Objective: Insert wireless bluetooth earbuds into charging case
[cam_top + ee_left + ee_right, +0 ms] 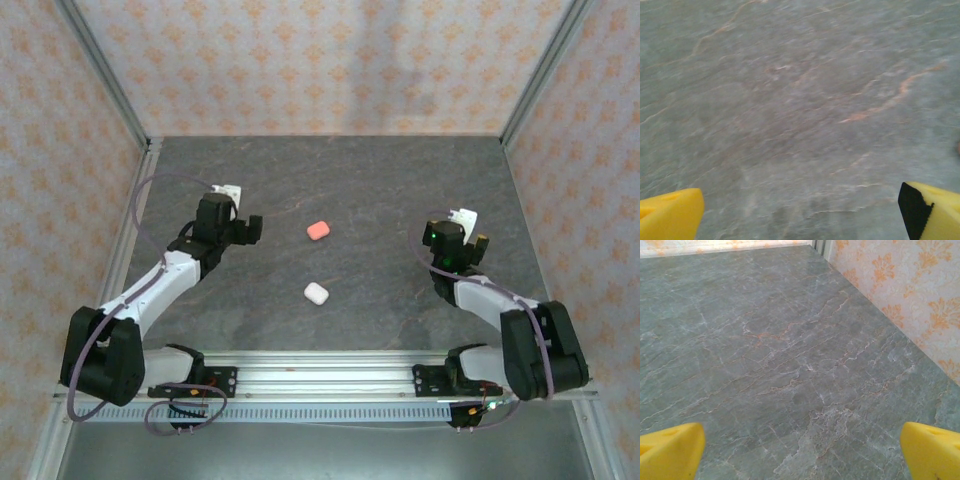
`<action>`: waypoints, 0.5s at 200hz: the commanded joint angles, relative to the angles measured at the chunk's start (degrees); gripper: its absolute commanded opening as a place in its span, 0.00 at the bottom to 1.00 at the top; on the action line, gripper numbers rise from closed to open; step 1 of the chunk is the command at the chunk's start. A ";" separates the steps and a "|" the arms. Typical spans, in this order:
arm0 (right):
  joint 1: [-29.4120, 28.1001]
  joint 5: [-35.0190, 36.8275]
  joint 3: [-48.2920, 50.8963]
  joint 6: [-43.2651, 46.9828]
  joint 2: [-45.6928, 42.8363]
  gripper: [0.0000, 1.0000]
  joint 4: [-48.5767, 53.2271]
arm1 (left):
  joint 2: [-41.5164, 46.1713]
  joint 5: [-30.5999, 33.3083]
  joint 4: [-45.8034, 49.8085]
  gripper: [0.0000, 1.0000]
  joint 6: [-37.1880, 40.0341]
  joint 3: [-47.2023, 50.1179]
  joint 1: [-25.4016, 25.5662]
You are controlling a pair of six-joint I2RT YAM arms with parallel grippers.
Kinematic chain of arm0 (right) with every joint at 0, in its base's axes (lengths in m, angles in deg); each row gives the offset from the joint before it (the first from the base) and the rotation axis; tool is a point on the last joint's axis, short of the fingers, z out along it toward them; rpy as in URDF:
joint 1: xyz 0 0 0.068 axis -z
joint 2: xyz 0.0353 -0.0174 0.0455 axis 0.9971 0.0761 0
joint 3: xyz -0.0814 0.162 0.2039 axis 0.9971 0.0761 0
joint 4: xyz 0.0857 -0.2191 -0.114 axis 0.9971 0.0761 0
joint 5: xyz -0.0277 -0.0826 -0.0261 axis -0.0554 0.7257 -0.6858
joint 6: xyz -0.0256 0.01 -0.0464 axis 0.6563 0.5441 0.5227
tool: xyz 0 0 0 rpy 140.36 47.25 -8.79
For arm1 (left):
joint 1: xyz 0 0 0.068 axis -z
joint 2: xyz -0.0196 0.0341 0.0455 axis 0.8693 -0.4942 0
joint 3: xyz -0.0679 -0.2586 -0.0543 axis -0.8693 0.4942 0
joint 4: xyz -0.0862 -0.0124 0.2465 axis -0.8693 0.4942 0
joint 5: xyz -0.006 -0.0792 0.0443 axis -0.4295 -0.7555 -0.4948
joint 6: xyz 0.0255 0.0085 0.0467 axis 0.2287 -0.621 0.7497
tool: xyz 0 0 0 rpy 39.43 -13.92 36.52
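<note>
A pinkish-red pebble-shaped charging case (318, 230) lies mid-table, and a white case (316, 293) sits nearer to me, just below it. The earbuds are out of view. My left gripper (252, 228) hovers left of the pink case, apart from it. In its wrist view the left gripper (800, 210) is open, its yellow fingertips (670, 215) wide apart over bare tabletop. A reddish sliver (958, 148) shows at that view's right edge. My right gripper (474, 240) is at the right side, far from both cases. Seen from its own wrist, the right gripper (802, 447) is open and holds nothing.
The grey marbled table (380, 180) is enclosed by patterned walls (330, 60) at the back and on both sides. The right wall (910, 305) stands close to the right gripper. A metal rail (320, 365) runs along the near edge.
</note>
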 commanded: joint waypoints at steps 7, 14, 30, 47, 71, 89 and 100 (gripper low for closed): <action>0.91 -0.82 1.39 1.60 3.28 0.99 -12.77 | -0.54 6.03 -14.22 1.00 -0.94 4.68 -4.24; 0.88 -0.58 2.07 2.06 4.47 0.99 -16.82 | -1.44 5.98 -15.86 1.00 -1.21 5.56 -5.23; 1.01 -0.57 1.61 3.62 6.04 0.99 -18.84 | -3.06 6.18 -19.64 1.00 -1.05 7.68 -6.75; 1.89 -1.50 2.55 4.23 7.85 0.99 -23.16 | -3.95 7.36 -25.99 1.00 -0.57 11.10 -7.27; 4.37 -4.31 3.93 2.13 11.00 0.99 -28.32 | -5.80 8.97 -31.58 1.00 0.44 13.97 -7.51; 4.74 -5.68 3.41 1.84 10.74 0.99 -26.48 | -6.24 9.32 -35.66 1.00 1.17 15.42 -7.46; 4.83 -6.40 3.63 2.25 11.76 0.99 -27.95 | -6.85 9.36 -39.46 1.00 0.30 16.70 -7.88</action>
